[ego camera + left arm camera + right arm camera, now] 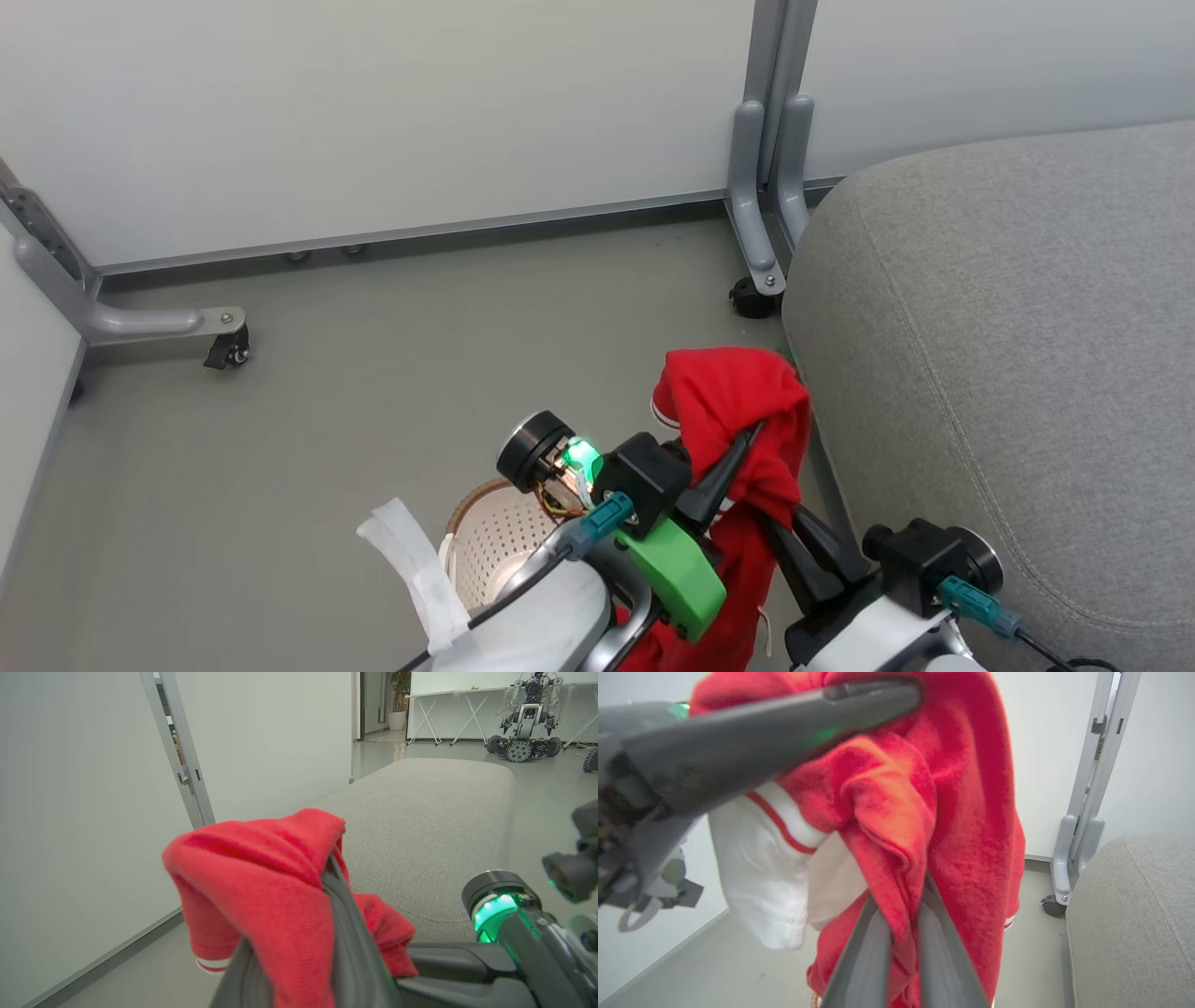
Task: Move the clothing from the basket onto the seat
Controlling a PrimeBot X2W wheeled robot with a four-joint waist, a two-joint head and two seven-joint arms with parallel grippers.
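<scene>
**Head view.** Red clothing (738,411) held up in the air by both grippers, above the grey floor (373,373) and just beside the rounded left edge of the seat (1008,355), not yet over it. Left gripper (733,457) entering the bundle from the lower left, right gripper (784,532) from below, tips of both buried in fabric. Basket (490,541) low down under the left forearm (551,607), well apart from the seat's edge, its inside mostly hidden. Lower tail of the clothing trailing to the bottom of the view; impossible to tell whether quite clear of the basket's rim.

**Left wrist view.** Fabric draped over and between the left gripper's two dark fingers (348,933), narrowing to a point with cloth pinched between them: clamped on the clothing, by the look of it. Long top of the seat stretching away behind.

**Right wrist view.** Right gripper's fingers meeting on a fold of red fabric, clamped on the clothing. White, red-striped part of it hanging to one side. Corner of the seat at the lower right, beside a grey partition foot (1064,868).

**Step in hand, as judged.** Carrying from basket to seat, release not yet made.

**Next move.** Open the left gripper now, still beside the seat, while the right keeps hold of the clothing. Keep the right fingers closed meanwhile, lest the tail slide off the rounded edge to the floor.
</scene>
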